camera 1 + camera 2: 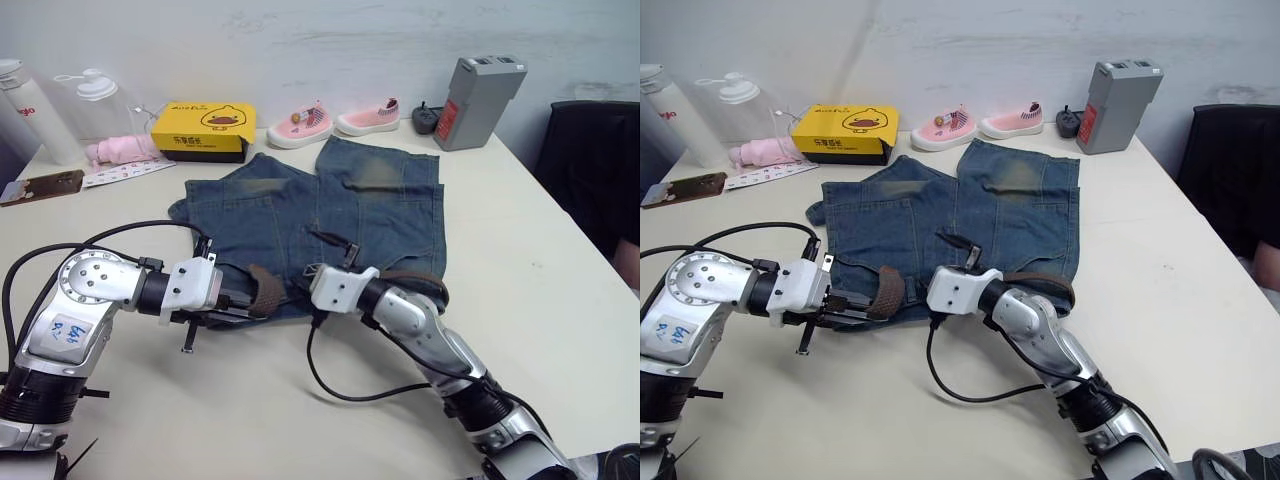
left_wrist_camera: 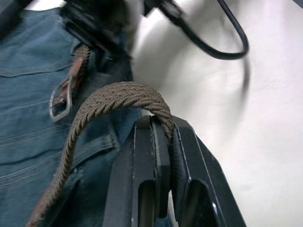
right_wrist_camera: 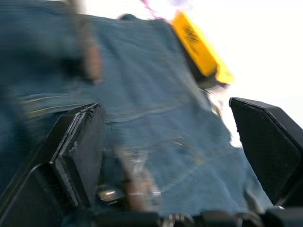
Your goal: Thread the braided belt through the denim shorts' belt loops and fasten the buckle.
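Left hand [image 2: 161, 137] pinching braided belt [image 2: 118, 94] loop

We find the white table [image 1: 560, 300] bare on the right of the blue denim shorts [image 1: 330, 215] and along its near edge, giving open passage there. At the far edge stand a yellow cardboard box [image 1: 203, 130], a pair of pink slip-on shoes [image 1: 335, 120] and a grey upright battery pack [image 1: 480, 88], hemming the shorts' legs. White plastic bottles [image 1: 40, 110] close the far left corner. The right arm's black cable [image 1: 345, 385] hangs looped above the near table.
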